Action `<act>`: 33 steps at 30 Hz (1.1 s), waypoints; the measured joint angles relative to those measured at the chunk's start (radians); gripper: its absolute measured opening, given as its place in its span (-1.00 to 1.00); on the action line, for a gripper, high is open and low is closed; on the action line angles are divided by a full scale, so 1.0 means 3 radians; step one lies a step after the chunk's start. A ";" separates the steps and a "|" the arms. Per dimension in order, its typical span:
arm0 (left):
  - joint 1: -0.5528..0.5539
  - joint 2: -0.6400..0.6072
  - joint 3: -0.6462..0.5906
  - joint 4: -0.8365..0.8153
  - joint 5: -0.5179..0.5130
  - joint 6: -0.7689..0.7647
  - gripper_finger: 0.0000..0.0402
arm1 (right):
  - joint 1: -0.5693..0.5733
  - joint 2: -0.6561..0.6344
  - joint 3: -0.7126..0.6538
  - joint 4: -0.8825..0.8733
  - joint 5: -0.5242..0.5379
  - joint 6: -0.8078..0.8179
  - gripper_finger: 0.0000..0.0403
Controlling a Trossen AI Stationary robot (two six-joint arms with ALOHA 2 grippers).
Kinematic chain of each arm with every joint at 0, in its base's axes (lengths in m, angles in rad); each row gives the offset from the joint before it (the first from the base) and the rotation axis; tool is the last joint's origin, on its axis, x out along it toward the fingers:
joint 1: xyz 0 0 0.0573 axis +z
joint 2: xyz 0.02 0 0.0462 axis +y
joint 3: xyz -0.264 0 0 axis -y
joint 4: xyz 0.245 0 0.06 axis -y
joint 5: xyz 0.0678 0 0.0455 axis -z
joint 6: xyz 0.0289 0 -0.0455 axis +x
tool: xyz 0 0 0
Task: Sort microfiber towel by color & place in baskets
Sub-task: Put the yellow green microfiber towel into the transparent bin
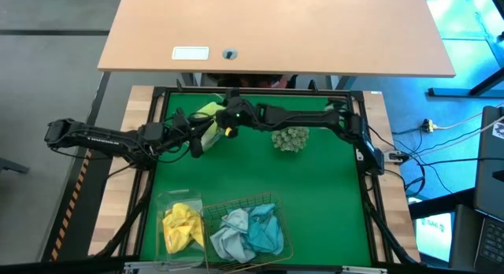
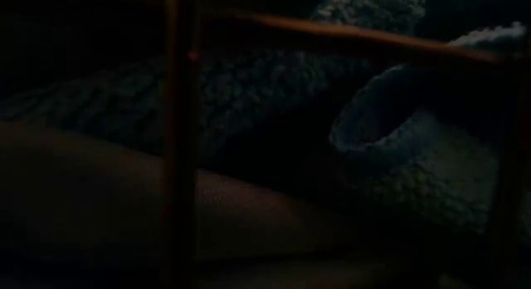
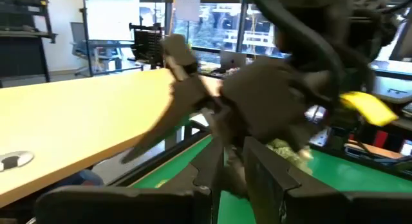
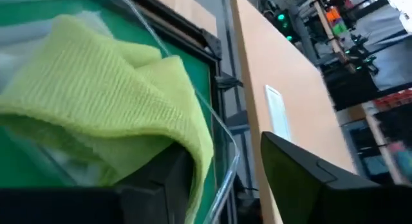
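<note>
right gripper [image 1: 230, 116] fingers apart over pale yellow-green towel [image 4: 109, 114] in clear tub [image 4: 222, 130]; left gripper [image 1: 206, 137] beside it, grip unclear.

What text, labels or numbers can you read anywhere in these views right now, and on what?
None can be read.
White label on the tan desk: any print too small to read.
Left arm: faint pale marking along its link, too small to read.
Yellow tag in the left wrist view: blurred, no text made out.
Low view: too dark to show any writing.
</note>
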 joint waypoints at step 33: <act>0.0112 0.0598 0.0006 0.0250 -0.0050 -0.0093 -0.72 | -0.0052 -0.0217 0.0000 -0.0232 -0.0046 -0.0854 -0.10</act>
